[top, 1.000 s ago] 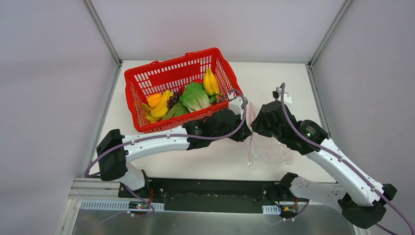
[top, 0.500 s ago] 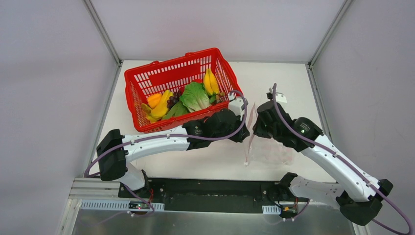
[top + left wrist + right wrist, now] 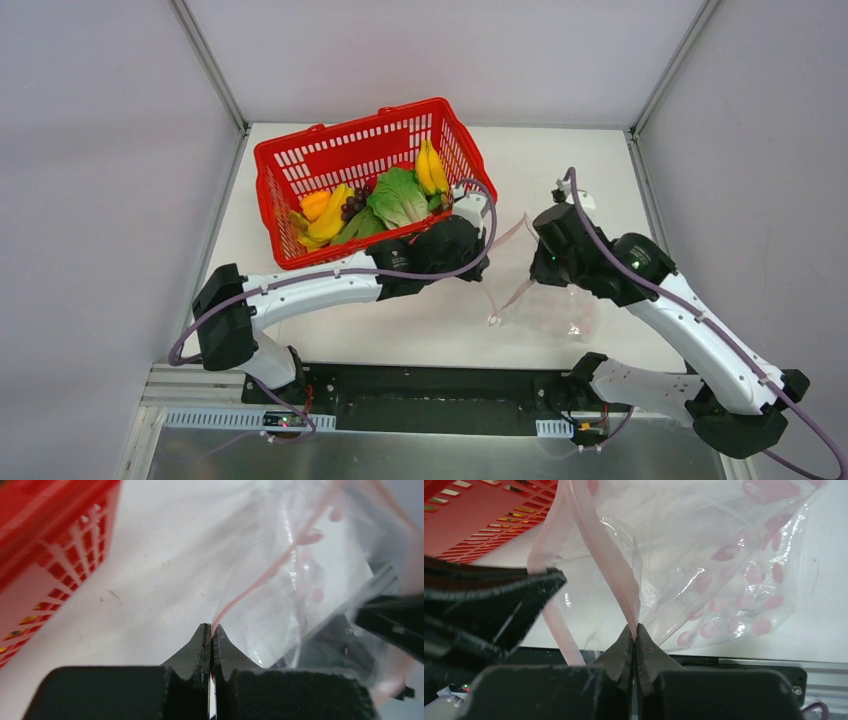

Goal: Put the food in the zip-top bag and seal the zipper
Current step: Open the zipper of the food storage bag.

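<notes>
Pink zipper [image 3: 260, 582] strip sits between the black fingers of the left gripper [image 3: 211, 631]. Its jaws are pressed together on the strip with no gap to see, and the strip rises from the tips toward 1 o'clock in the left wrist view. The right gripper [image 3: 636, 629] has its jaws together in the same way, clamped on the other lip of the strip, which climbs toward 11 o'clock in the right wrist view.

Between the two grips the mouth of the zip-top bag [image 3: 548, 308] is pulled apart, so the two pink lips stand separated. In the top view the mouth faces about 9 o'clock. The clear body of the bag, with its pink spots, lies on the white table [image 3: 590, 160] below the right gripper and at 5 o'clock of it, close to the front edge of the table.

The food lies in the red basket [image 3: 300, 150], which stands at 10 o'clock of the bag mouth: lettuce [image 3: 398, 196], bananas [image 3: 430, 165] and grapes [image 3: 353, 203] are visible there. The near right corner of the basket is just beside the left wrist, and only a narrow band of table separates the basket wall from the bag.

Bare table lies at 12 o'clock of the bag, up to the far wall, and a narrower band at 3 o'clock, between the right arm and the right table edge
</notes>
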